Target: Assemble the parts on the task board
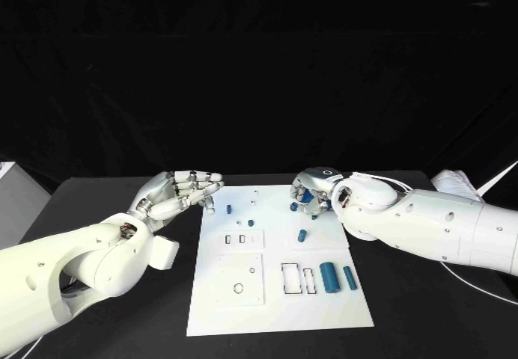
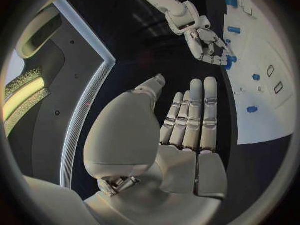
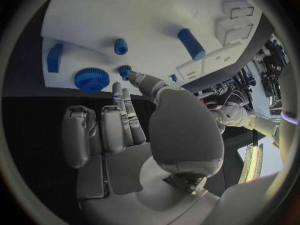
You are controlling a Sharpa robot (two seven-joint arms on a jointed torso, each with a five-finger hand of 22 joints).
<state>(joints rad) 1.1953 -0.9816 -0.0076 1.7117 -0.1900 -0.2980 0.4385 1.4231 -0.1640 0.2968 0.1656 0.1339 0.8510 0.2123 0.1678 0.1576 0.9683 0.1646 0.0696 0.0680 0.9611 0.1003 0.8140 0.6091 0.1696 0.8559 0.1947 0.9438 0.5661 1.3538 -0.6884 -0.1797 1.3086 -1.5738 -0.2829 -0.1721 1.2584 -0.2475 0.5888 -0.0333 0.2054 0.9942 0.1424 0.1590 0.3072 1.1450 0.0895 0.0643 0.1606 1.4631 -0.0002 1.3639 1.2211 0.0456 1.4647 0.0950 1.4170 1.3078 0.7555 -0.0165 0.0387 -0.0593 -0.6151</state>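
Note:
The white task board (image 1: pixel 281 299) lies in the middle of the table. My right hand (image 1: pixel 319 191) hovers low over its far right corner. There the thumb and a fingertip (image 3: pixel 117 87) are at a small blue gear (image 3: pixel 125 71) that stands on the board, beside a larger blue gear (image 3: pixel 91 79). My left hand (image 1: pixel 178 193) is held at the board's far left corner, fingers straight, thumb apart, nothing in it. A thick blue cylinder (image 1: pixel 327 273) and a slimmer one (image 1: pixel 349 277) lie near the board's right edge.
Small blue pieces (image 1: pixel 249 222) dot the far half of the board, one (image 1: pixel 302 235) nearer the middle. A blue block (image 3: pixel 54 57) lies near the board's corner. Rectangular slots (image 1: pixel 291 278) and raised white plates (image 1: pixel 239 280) occupy the near half. Black table (image 1: pixel 432 314) surrounds it.

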